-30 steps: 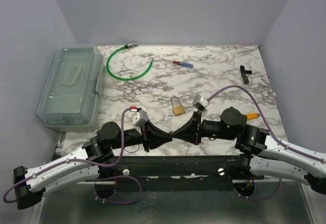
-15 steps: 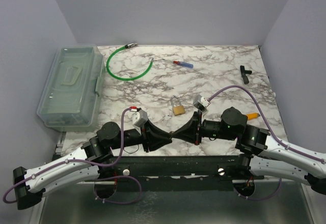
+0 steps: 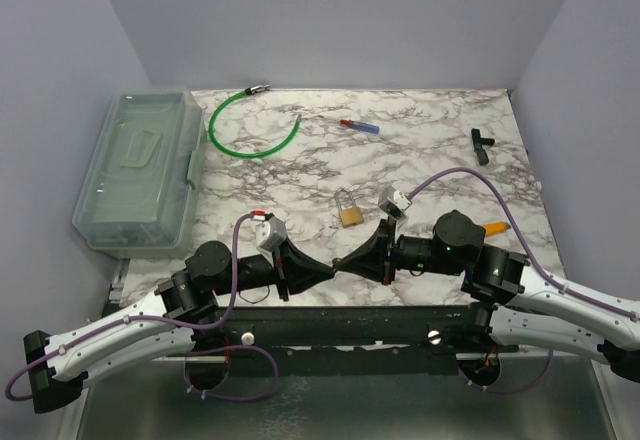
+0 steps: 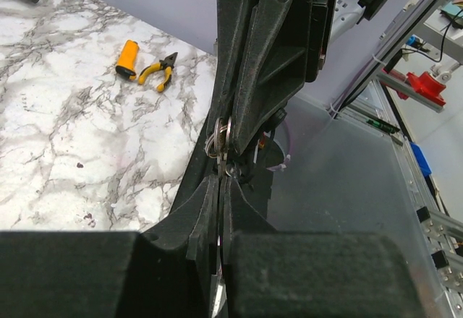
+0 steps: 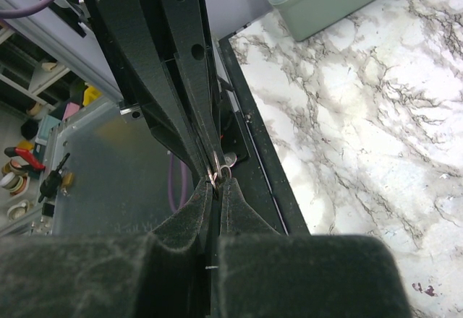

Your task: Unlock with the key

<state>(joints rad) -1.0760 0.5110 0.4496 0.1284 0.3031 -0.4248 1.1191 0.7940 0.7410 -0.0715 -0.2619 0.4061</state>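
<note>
A brass padlock [image 3: 350, 212] lies on the marble table [image 3: 430, 130], just beyond my two grippers. My left gripper [image 3: 332, 265] and right gripper [image 3: 346, 259] meet tip to tip above the table's near edge. In the left wrist view the left gripper [image 4: 221, 181] is shut, with the thin metal blade of the key [image 4: 216, 289] showing between its fingers. The key ring [image 4: 220, 141] sits at the tips of the right gripper's fingers [image 4: 268, 65]. In the right wrist view the right gripper [image 5: 217, 185] is shut, with the key ring [image 5: 218, 166] at its tips.
A clear plastic box [image 3: 140, 170] stands at the left edge. A green cable [image 3: 250, 130] and a small red and blue tool [image 3: 360, 126] lie at the back. A black part [image 3: 482, 145] is at the back right. Yellow pliers [image 4: 158, 71] and an orange item [image 4: 127, 59] lie near the right arm.
The left wrist has shifted slightly to the left. Its jaws are pressed together on the key. The right arm and the padlock have not moved.
</note>
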